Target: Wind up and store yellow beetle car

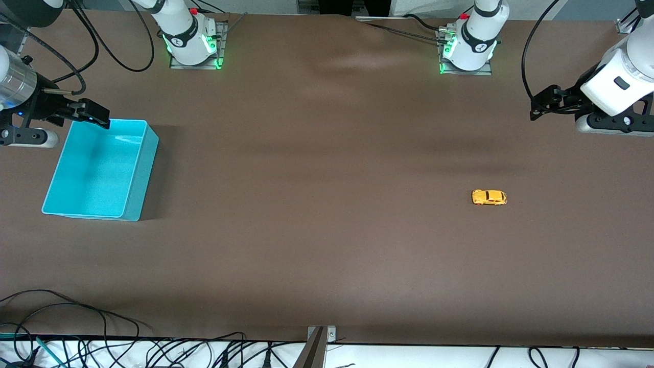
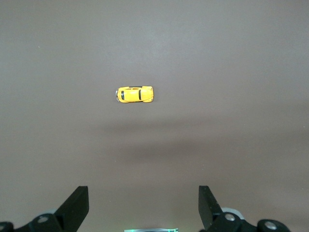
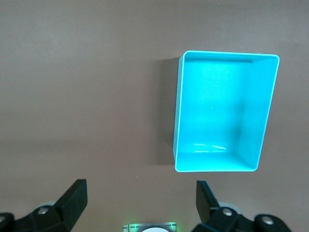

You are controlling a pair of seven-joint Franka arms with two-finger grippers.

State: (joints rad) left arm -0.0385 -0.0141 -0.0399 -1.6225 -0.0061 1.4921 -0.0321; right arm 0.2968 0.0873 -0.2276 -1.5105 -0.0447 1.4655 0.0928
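The yellow beetle car [image 1: 489, 197] sits on the table [image 1: 327, 230]; the left gripper [image 2: 144, 205] hovers over bare table, fingers wide; the right gripper [image 3: 141, 200] hangs over the turquoise bin [image 1: 134, 188], fingers wide.

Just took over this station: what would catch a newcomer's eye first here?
The turquoise bin, with nothing in it, sits at the right arm's end of the table, the open right gripper above its rim. The tiny yellow beetle car stands alone toward the left arm's end, with the open left gripper raised over bare table.
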